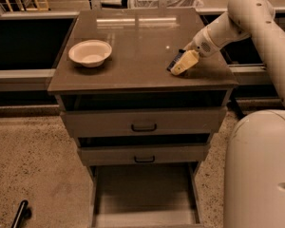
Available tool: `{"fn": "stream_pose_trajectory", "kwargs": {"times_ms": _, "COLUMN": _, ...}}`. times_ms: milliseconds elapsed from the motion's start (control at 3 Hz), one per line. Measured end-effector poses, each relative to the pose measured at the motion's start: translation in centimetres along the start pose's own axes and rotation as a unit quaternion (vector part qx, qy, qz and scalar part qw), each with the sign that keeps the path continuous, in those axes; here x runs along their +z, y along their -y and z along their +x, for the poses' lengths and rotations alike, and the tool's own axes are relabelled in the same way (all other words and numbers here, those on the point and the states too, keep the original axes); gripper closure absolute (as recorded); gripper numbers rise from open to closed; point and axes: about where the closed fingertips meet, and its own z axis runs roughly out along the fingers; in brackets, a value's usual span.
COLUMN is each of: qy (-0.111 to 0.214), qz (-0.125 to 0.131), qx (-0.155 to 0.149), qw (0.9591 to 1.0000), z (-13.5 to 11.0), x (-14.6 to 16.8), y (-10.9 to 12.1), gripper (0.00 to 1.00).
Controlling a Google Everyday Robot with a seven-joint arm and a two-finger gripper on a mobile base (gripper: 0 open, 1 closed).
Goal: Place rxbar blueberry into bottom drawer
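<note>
The tool meets the rxbar blueberry on cabinet top — grip: cannot tell; bowl well apart, bottom drawer open.

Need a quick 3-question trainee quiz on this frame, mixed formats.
1. True or false: the bowl sits inside the bottom drawer.
2. Multiple choice: where is the gripper? A) over the left side of the cabinet top B) over its right side C) down in the open drawer
3. Fill in: the dark snack bar lies on the cabinet top, right at the ____.

Key: 1 false, the bowl is on the cabinet top. 2 B. 3 gripper.
</note>
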Motion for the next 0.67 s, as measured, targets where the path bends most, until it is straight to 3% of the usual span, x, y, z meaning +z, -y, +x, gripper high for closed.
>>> {"fn": "stream_pose_trajectory", "kwargs": {"times_ms": 333, "qy": 0.003, "qz": -0.002, "qx": -0.001, "qw": 1.0000, "z": -0.40, "x": -0.40, "y": -0.05, "gripper": 0.78}}
{"fn": "stream_pose_trajectory", "kwargs": {"times_ms": 667, "qy": 0.003, "qz": -0.002, "qx": -0.001, "qw": 1.0000, "z": -0.56, "x": -0.58, "y": -0.05, "gripper": 0.99}}
